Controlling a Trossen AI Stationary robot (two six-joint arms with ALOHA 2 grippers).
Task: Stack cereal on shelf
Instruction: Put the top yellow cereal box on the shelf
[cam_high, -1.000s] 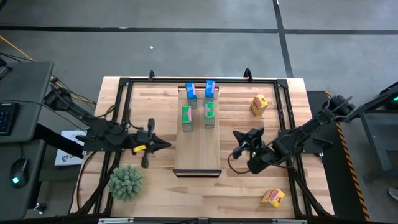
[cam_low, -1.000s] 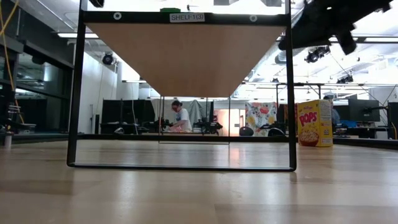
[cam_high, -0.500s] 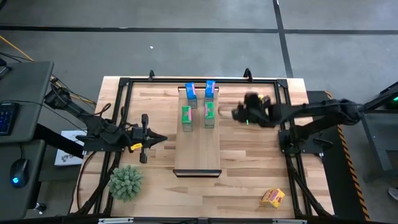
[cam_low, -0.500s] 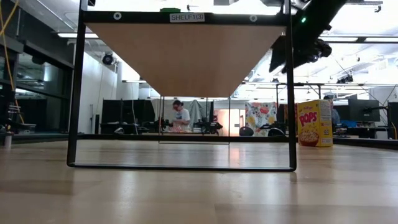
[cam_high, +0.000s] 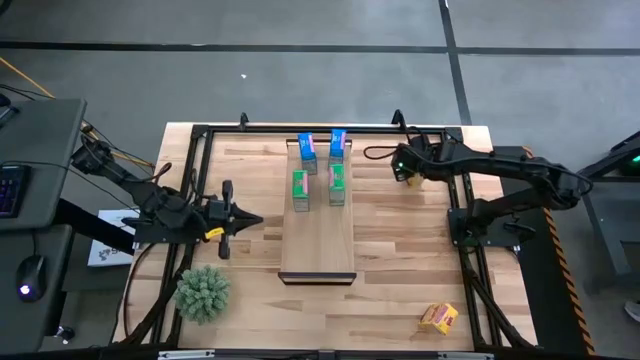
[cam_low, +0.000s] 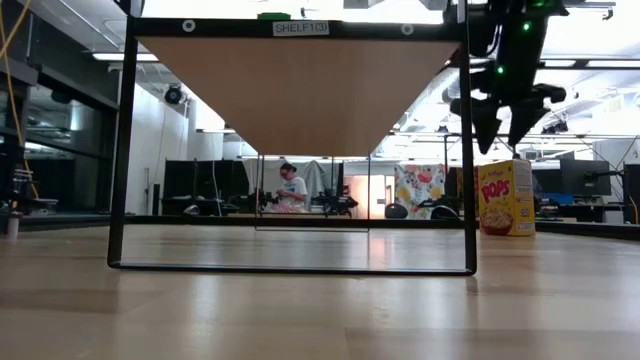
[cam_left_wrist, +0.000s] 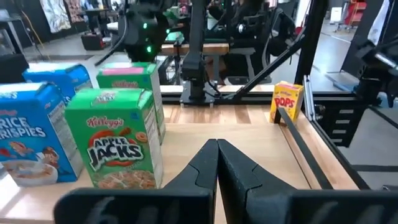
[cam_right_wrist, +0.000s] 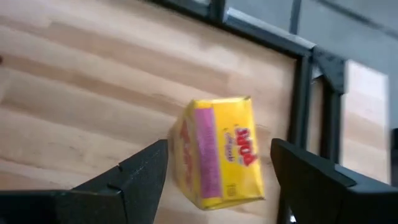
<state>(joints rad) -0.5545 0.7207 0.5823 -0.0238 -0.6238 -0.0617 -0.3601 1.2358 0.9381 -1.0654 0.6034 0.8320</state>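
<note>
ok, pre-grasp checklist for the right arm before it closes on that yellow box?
1. Right gripper open: ok, its fingers stand wide apart.
2. Yellow box between the fingers: ok in the right wrist view, standing on the table at its far right.
3. Gripper low enough to grip: cannot tell; in the low view it hangs above the box.
4. Shelf has room: ok, the near half is bare; two blue boxes and two green boxes fill the far half.
5. Left gripper out of the way: ok, shut, left of the shelf.
6. Second yellow box: ok, standing at the near right.
</note>
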